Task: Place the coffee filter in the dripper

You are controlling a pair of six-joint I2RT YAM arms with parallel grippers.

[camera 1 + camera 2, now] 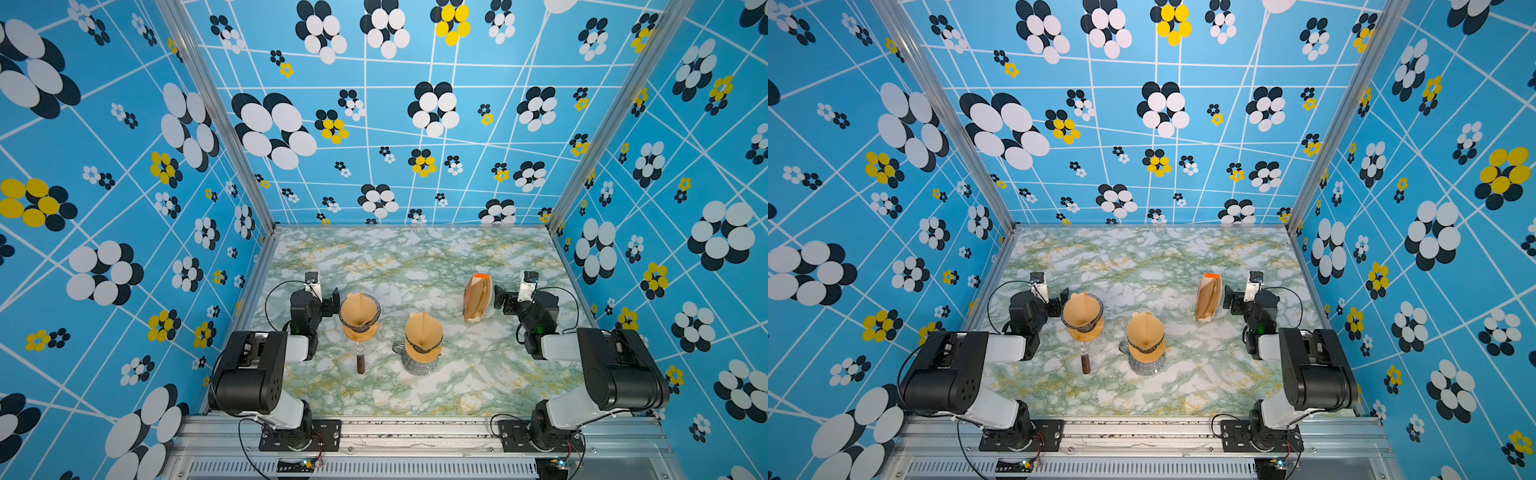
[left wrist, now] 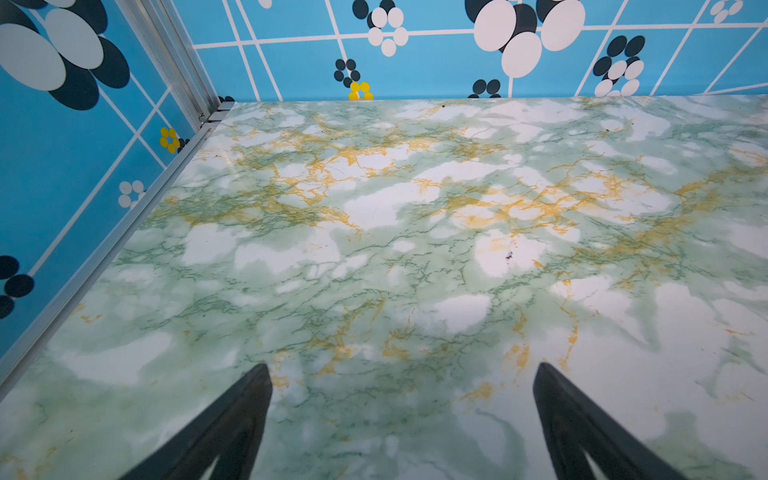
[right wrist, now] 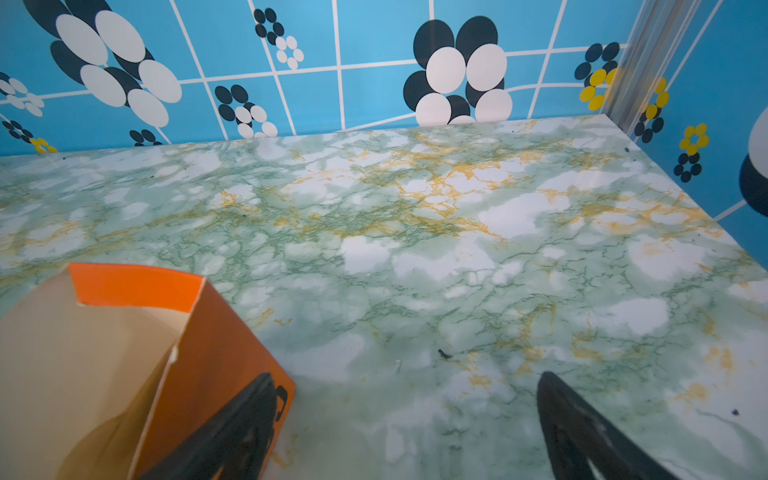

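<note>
- Hazard, tipping: the filter box (image 1: 478, 297) stands upright on its narrow base just inboard of the right claw (image 1: 510, 301). A sideways nudge from the near finger would probably topple it and spill the stack.
- Hazard, multiple pick: the paper filters (image 1: 478, 305) sit packed edge-on in the open box. A pinch there would likely lift several sheets, or crease one.
- Hazard, knock-over: the handled dripper (image 1: 359, 318) stands just inboard of the left claw (image 1: 323, 302). It looks top-heavy on a slim stem, so a swing of that arm across it could upset it.
- Hazard, double lining: both drippers appear to be lined already. A brown filter (image 1: 357, 309) sits open in the handled dripper. Another (image 1: 422, 332) sits in the carafe dripper (image 1: 423, 347), which stands between the two claws and nearer the arm bases. A further sheet would only stack on top.
- Left claw: jaws spread wide with nothing between them. The left wrist view shows only bare bench (image 2: 415, 232) ahead of the fingers (image 2: 232, 419).
- Right claw: jaws spread wide and empty. In the right wrist view one finger (image 3: 232, 428) overlaps the orange corner of the box, and whether they touch cannot be told.
- Task item location: one filter is seated in each dripper and the spares are in the box beside the right claw.
</note>
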